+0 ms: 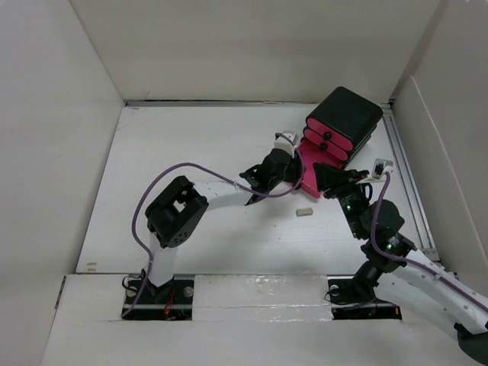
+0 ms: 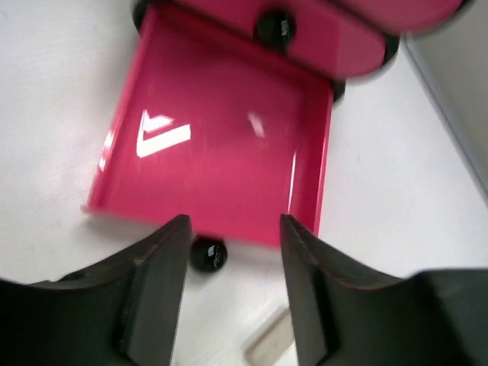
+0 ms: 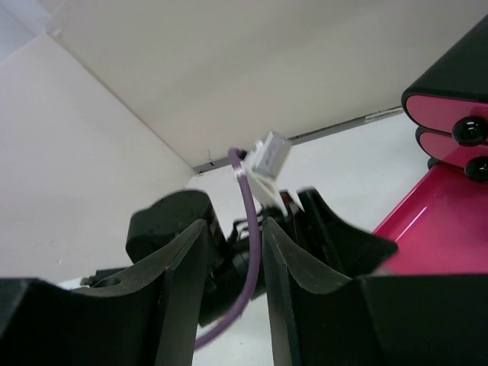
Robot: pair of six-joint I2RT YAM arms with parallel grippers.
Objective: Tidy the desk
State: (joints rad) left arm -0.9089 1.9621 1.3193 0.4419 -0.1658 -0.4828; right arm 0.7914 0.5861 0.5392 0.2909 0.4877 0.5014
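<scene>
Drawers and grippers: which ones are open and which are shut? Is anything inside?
bottom drawer: pulled open, looks empty.
top two drawers: shut.
left gripper: open, holding nothing, drawer knob beyond its fingertips.
right gripper: open, holding nothing.
small white block: lying on the desk, outside the drawer.

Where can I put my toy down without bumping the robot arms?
The desk is bare along its left side and far edge, between the walls and the left arm. The open pink drawer is bare inside too. Crowded: the drawer's front, where the left gripper, right gripper and a small white block are.
</scene>
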